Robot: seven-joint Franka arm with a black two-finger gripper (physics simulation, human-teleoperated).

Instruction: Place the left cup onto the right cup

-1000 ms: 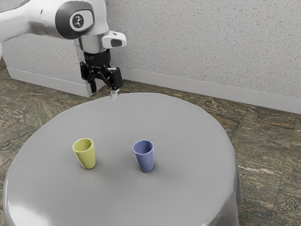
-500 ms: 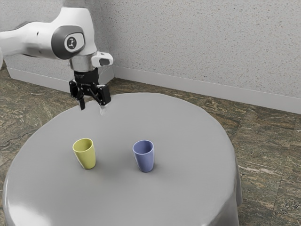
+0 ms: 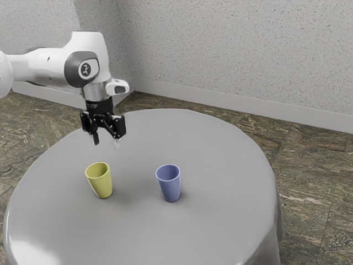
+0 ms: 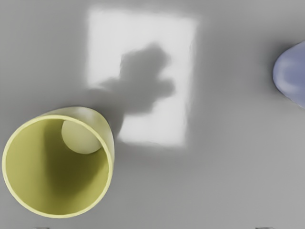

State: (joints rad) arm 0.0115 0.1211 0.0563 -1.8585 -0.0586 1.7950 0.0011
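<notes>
A yellow cup point(image 3: 99, 179) stands upright on the round grey table point(image 3: 220, 165), toward the exterior view's left. A blue cup point(image 3: 168, 182) stands upright to its right, a cup's width or more away. My gripper point(image 3: 105, 141) hangs open and empty above the table, behind and above the yellow cup. From the wrist view I look down into the yellow cup point(image 4: 58, 168), with the blue cup point(image 4: 290, 72) at the picture's edge. The hand's shadow falls on the table beside the yellow cup.
The table's grey cloth hangs over its edges, with a stone-patterned floor point(image 3: 314, 160) around it. A speckled wall with a pale skirting board point(image 3: 248, 102) runs behind the table.
My arm has moved toward the exterior view's left and lower, bringing the open gripper from behind the table's middle to a spot above and behind the yellow cup. Both cups stayed put.
</notes>
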